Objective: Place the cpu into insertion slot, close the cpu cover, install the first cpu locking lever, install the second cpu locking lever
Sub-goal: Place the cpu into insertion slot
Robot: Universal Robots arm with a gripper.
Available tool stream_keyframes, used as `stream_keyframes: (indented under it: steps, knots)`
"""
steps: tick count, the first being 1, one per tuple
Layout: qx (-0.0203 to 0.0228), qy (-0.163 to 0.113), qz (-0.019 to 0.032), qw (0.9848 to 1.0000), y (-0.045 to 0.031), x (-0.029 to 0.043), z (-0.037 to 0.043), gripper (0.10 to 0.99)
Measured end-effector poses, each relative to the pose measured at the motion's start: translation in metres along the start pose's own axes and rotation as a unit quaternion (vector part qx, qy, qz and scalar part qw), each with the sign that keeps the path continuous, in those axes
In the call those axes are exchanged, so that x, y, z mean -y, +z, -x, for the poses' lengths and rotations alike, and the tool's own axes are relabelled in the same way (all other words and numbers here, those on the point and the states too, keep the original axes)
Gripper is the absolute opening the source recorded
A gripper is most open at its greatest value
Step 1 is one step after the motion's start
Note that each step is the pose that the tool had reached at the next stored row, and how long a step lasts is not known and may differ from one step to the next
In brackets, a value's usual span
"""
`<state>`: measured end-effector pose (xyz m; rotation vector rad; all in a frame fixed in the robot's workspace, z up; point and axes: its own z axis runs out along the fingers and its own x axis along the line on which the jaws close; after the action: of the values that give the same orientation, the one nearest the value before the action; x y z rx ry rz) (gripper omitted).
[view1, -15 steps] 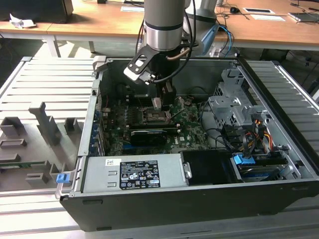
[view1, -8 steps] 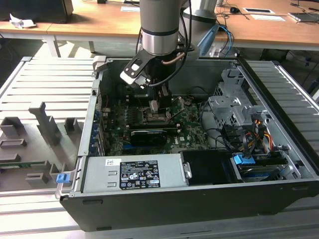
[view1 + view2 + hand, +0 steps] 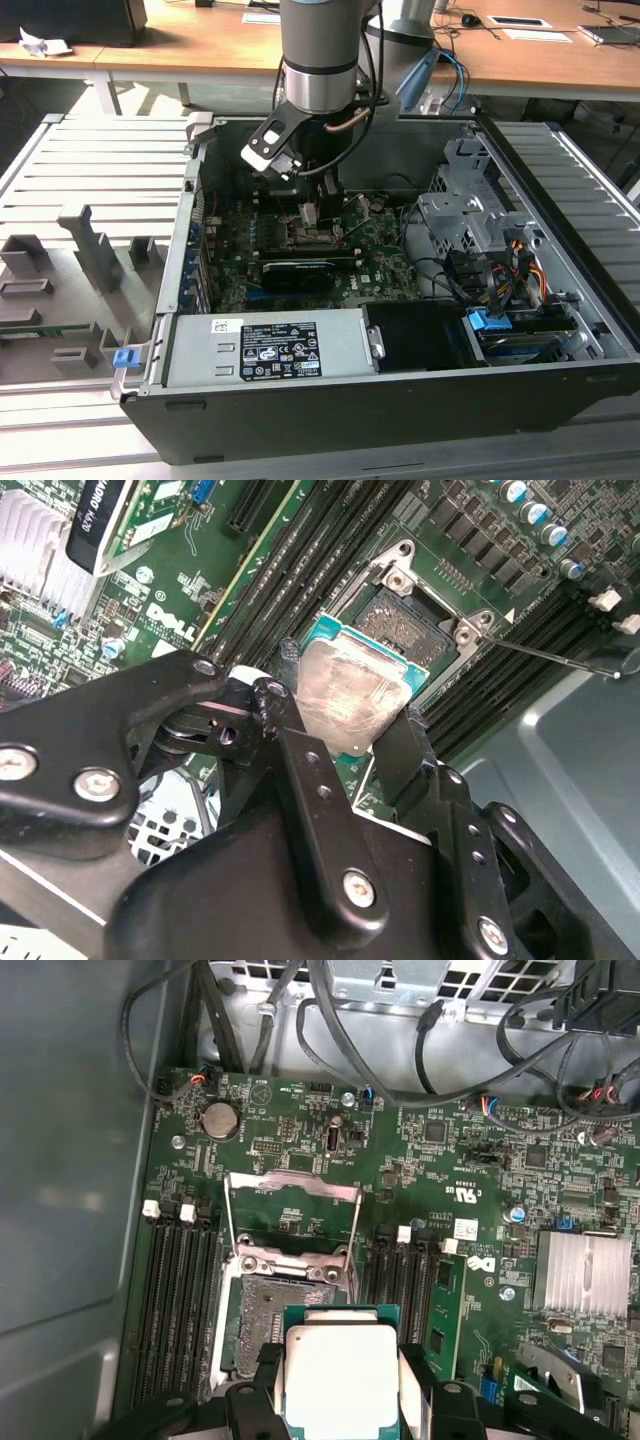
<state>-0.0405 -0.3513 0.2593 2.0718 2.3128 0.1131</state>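
Exterior view first: we see the arm reaching down into the open computer case [image 3: 300, 400], its gripper [image 3: 309, 216] low over the motherboard [image 3: 385, 262], with the small pale cpu [image 3: 309, 211] between the jaws.

Second wrist view: the gripper [image 3: 345, 725] is closed part-way onto the cpu [image 3: 345, 685], one jaw on each of two opposite edges. The chip hangs just beside the open insertion slot [image 3: 405, 615] and overlaps its near edge. We judge that it is not seated yet.

First wrist view: the cpu [image 3: 340, 1375] sits square between the jaws of the gripper [image 3: 340, 1385], just short of the bare insertion slot [image 3: 285, 1305]. The cpu cover [image 3: 292, 1182] is swung up and open beyond it.

We judge the chip to be light, thin and rigid. Its smooth metal top is likely slippery, so a grip across the edges, as here, suits it better than any hold on the faces. Its underside contacts and the slot's fine pins look fragile. It wants a level, gentle hold, with only modest squeeze and no pressing or sliding on the pins.
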Motion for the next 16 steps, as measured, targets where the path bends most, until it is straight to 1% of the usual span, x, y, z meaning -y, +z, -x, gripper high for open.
stream_keyframes:
  steps: [5, 7, 9, 16]
  knots:
    - [0.0011, 0.015, 0.0004, 0.9999, 0.0015, 0.0001, 0.0, 0.541]
    - [0.0012, 0.015, 0.0004, 0.9999, 0.002, 0.0001, 0.0, 0.541]
    - [0.0012, 0.016, 0.0004, 0.9999, 0.0046, 0.0004, 0.0001, 0.541]
    - [0.0012, 0.016, 0.0004, 0.9999, 0.0053, 0.0004, 0.0001, 0.541]
